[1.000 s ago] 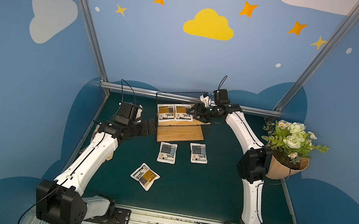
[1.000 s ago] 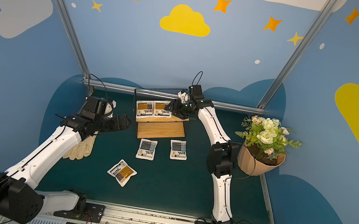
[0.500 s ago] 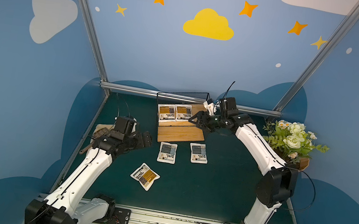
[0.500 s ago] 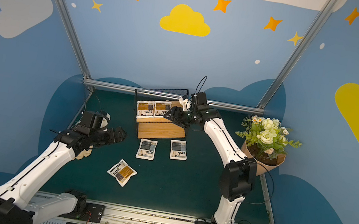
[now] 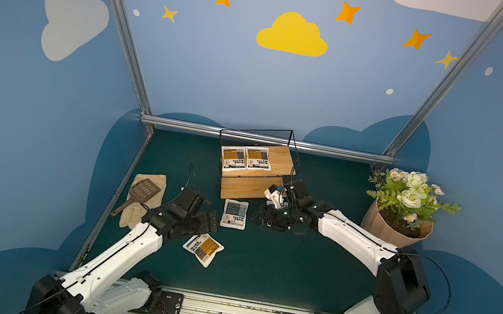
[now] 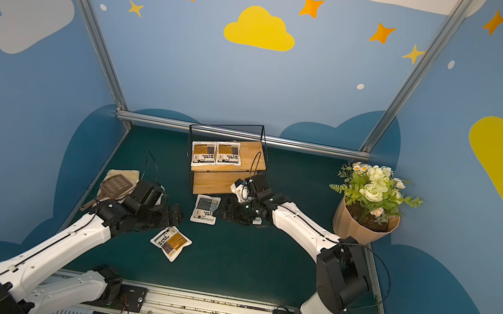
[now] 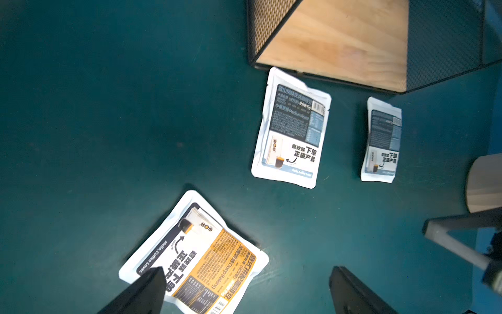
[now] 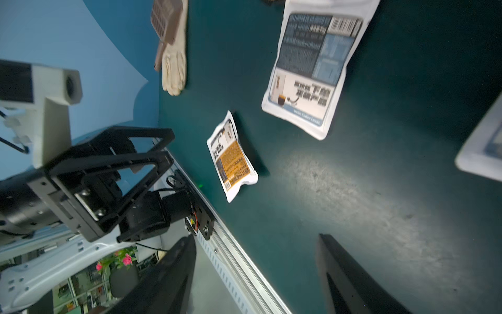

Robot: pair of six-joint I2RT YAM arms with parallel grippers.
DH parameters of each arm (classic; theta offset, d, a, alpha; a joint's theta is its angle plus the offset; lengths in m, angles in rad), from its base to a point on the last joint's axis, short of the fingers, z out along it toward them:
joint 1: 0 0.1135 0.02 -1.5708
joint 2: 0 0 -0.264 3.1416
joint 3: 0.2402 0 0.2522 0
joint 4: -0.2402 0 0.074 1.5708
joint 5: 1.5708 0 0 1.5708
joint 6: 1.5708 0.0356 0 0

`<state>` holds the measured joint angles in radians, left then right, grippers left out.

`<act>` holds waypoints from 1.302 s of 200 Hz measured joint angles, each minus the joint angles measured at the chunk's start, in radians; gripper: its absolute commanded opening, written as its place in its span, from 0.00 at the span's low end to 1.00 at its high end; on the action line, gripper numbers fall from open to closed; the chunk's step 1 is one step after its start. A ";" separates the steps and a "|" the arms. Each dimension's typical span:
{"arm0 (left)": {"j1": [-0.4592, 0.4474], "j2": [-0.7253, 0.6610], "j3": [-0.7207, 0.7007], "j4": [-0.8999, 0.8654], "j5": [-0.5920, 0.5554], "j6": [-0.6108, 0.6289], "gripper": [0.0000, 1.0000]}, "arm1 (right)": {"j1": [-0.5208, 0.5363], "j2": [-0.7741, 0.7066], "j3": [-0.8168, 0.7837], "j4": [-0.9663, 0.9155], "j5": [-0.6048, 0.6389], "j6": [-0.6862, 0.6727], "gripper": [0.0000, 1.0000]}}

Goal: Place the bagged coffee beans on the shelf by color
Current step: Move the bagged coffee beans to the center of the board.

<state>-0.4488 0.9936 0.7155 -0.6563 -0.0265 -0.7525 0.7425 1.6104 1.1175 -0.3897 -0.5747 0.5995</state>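
Handling the coffee pouches calls for a light grip. Each looks soft, pillow-like and light, with a smooth film skin that may slip. The best hold is probably across a flat sealed edge, not the puffed middle.

Two orange pouches [image 5: 233, 159] lie side by side on the upper board of the shelf [image 5: 251, 188], upper centre in both top views. A third orange pouch [image 5: 203, 248] lies askew on the green mat at lower centre. The left gripper [image 7: 247, 270] is at it, jaws apart and empty, with one finger over its corner in the left wrist view.

One grey-blue pouch [image 5: 234, 214] lies just in front of the shelf. A second grey-blue pouch [image 7: 381, 140] is mostly hidden behind the right gripper [image 8: 256, 239] in both top views. That gripper's jaws also stand wide, holding nothing.

The shelf's wire frame and mesh back restrict approach to the boards. A cream glove [image 5: 144, 212] carrying a brown scoop [image 5: 143, 192] lies at left and a flowerpot [image 5: 395, 231] stands at right, both well apart from the pouches.
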 measured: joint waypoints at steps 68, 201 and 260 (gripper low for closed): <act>-0.054 -0.161 -0.189 -0.023 -0.029 -0.155 1.00 | 0.200 0.087 -0.048 0.116 -0.030 0.035 0.71; -0.054 -0.224 -0.209 0.017 -0.078 -0.195 1.00 | 0.238 0.426 0.097 0.262 -0.154 0.179 0.51; -0.054 -0.220 -0.207 0.016 -0.078 -0.192 1.00 | 0.237 0.476 0.130 0.289 -0.168 0.213 0.19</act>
<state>-0.5026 0.7731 0.5087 -0.6403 -0.1047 -0.9443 0.9791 2.0869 1.2476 -0.1009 -0.7425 0.8124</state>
